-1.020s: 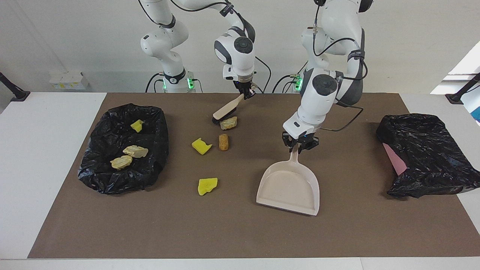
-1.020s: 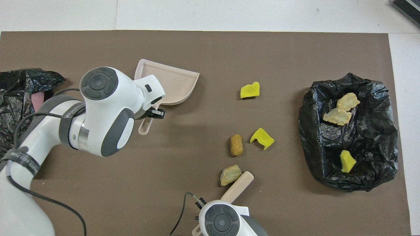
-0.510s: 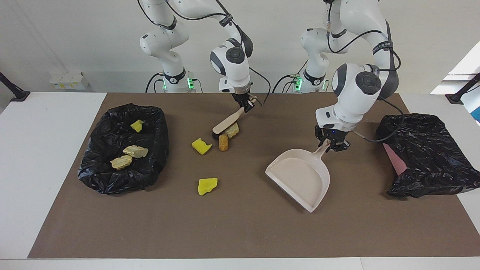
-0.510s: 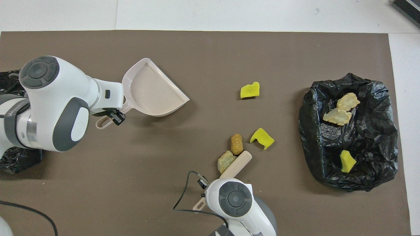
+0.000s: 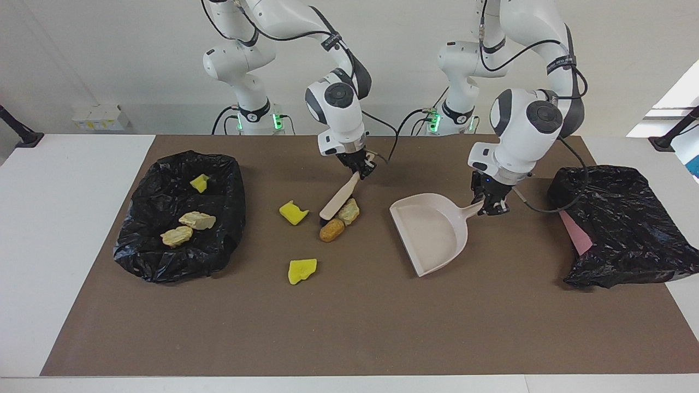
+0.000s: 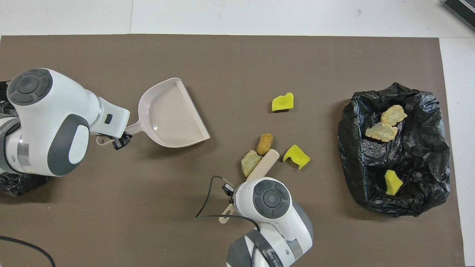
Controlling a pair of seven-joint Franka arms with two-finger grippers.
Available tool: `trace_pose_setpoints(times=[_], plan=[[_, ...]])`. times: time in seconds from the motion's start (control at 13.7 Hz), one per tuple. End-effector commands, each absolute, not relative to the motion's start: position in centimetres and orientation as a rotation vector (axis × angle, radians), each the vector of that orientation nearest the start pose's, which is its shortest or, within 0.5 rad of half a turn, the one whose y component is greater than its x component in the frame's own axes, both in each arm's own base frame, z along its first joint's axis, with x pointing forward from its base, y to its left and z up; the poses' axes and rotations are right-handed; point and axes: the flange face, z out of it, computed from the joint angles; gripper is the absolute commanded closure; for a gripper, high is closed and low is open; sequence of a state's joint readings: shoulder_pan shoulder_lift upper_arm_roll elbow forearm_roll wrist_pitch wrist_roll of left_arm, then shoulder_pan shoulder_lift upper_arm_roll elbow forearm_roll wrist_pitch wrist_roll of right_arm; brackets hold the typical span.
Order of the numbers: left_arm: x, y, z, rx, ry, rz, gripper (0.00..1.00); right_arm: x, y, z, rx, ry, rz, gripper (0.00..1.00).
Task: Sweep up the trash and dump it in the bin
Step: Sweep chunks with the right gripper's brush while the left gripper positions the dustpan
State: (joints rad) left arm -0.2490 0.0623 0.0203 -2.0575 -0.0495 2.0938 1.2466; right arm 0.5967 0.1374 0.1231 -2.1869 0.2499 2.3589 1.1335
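My right gripper is clamped on the handle of the beige brush, whose black-bristled head rests on the brown mat against two scraps of trash: a tan bread-like lump and an orange-brown lump, the two touching each other, the orange-brown one farther from me. A yellow sponge chunk lies just beside the brush head, toward the right arm's end of the table, and another yellow sponge chunk sits apart, farther from me than the rest.

My left gripper is closed on the handle of the beige dustpan; the pan holds nothing, and its open mouth is turned slantwise toward the brush and lumps, with a bare stretch of mat between. I cannot tell whether the pan's lip touches the mat.

At the right arm's end of the table, the black-lined bin holds three scraps: a small yellow chunk nearest me and two tan lumps side by side. At the left arm's end lies a crumpled black bag with a pink edge showing beneath it.
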Motion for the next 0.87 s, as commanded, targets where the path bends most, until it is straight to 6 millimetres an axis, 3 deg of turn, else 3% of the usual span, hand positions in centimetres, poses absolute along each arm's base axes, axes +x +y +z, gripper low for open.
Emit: trace_pose_setpoints(times=[0.0, 0.15, 0.29, 0.36, 0.58, 0.8], plan=[[51.4, -14.9, 39.9, -2.242, 2.257, -0.009, 1.0, 43.2, 36.5, 33.5, -2.898, 0.717, 0.191, 1.0], [50.2, -16.7, 38.4, -2.235, 2.275, 0.02, 1.0, 43.9, 37.0, 34.3, -2.928, 0.639, 0.222, 1.0], [49.4, -18.8, 38.1, -2.332, 2.179, 0.038, 1.0, 45.1, 37.1, 35.2, -2.972, 0.552, 0.203, 1.0], [48.9, -20.1, 37.9, -2.372, 2.133, 0.052, 1.0, 46.2, 36.4, 36.0, -2.985, 0.513, 0.186, 1.0], [48.5, -21.1, 37.4, -2.399, 2.096, 0.066, 1.0, 48.5, 34.3, 37.9, -3.014, 0.311, 0.19, 1.0], [48.5, -21.3, 37.5, -2.397, 2.097, 0.059, 1.0, 52.4, 30.2, 38.7, -3.079, 0.055, 0.121, 1.0]])
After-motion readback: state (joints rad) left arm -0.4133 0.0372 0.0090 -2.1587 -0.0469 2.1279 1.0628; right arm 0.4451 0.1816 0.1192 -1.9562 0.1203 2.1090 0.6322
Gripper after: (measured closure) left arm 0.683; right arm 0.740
